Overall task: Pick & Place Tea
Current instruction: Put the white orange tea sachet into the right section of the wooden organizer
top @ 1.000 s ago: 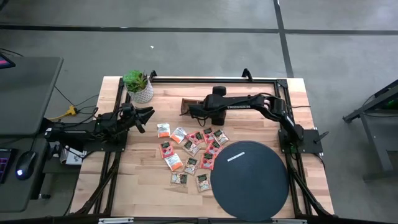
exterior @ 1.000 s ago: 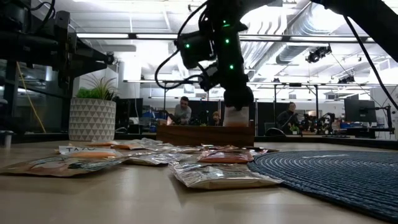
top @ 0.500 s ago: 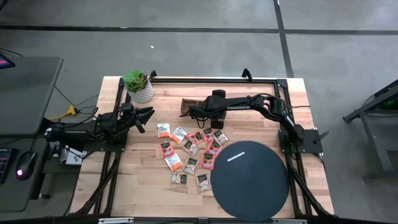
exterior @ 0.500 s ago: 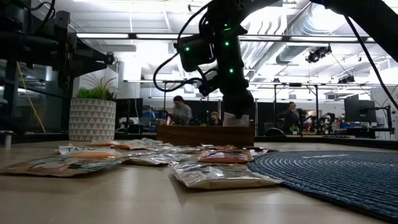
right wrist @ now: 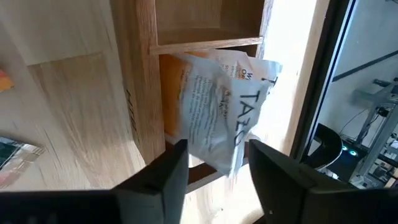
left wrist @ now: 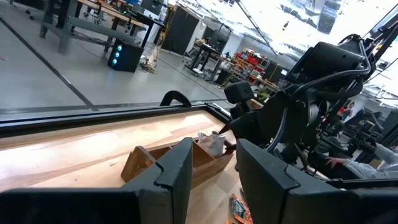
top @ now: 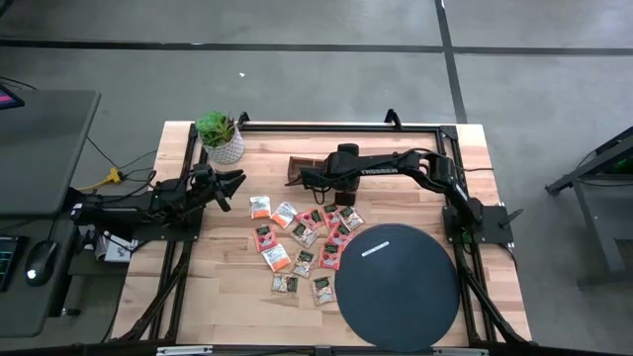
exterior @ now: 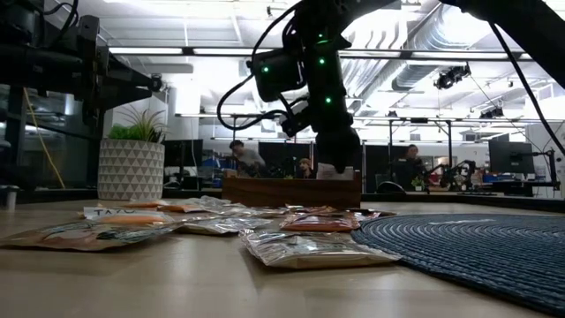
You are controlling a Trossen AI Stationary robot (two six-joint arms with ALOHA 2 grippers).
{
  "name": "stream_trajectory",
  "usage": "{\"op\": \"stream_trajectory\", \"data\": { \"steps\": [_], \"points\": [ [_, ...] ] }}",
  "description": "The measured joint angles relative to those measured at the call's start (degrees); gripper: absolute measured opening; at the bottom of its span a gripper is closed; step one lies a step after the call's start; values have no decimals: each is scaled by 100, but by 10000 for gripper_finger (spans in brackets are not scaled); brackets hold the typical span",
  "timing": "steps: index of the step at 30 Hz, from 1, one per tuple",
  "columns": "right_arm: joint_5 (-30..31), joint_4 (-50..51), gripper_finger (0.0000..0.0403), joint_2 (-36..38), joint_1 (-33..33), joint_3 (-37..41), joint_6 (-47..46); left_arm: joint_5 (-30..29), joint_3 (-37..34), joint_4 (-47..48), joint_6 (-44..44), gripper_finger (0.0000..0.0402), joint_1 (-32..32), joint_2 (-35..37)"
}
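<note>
The brown wooden tray stands at the table's far middle. My right gripper hangs over it, slanting down, open. A silvery white tea sachet leans in one tray compartment on an orange sachet; its lower corner reaches between my fingers, and I cannot tell whether it touches them. The other tea sachets, orange, red, green and white, lie loose on the table's middle. My left gripper waits open at the left edge, pointing level toward the tray.
A black woven disc lies at the near right, its edge close to the sachets. A potted plant stands at the far left corner. A black frame rail runs along the far edge behind the tray. People show in the room beyond.
The white sachet under my right gripper has sunk lower behind the tray's front wall. The right wrist has tipped a little over the tray without leaving its place.
</note>
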State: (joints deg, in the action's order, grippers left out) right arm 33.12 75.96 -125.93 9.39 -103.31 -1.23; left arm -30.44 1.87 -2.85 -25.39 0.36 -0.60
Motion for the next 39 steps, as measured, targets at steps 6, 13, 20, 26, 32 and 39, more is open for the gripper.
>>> {"op": "stream_trajectory", "data": {
  "steps": [6,13,20,26,32,39],
  "points": [
    [226,7,199,243,33,-2,20,-2,0,0,0,123,0,0],
    [-45,-105,200,772,17,-9,303,-1,-2,-1,0,123,0,0],
    [-1809,-1024,204,1001,-370,-15,745,0,-2,0,2,123,0,0],
    [-2400,-1511,204,965,-704,-41,1258,0,-2,0,0,123,0,0],
    [-2838,-1452,204,507,-846,-734,1366,0,-2,0,2,123,0,-2],
    [-3444,-1136,204,-482,-933,-2118,1443,10,-1,-1,1,123,-1,-2]
  ]
}}
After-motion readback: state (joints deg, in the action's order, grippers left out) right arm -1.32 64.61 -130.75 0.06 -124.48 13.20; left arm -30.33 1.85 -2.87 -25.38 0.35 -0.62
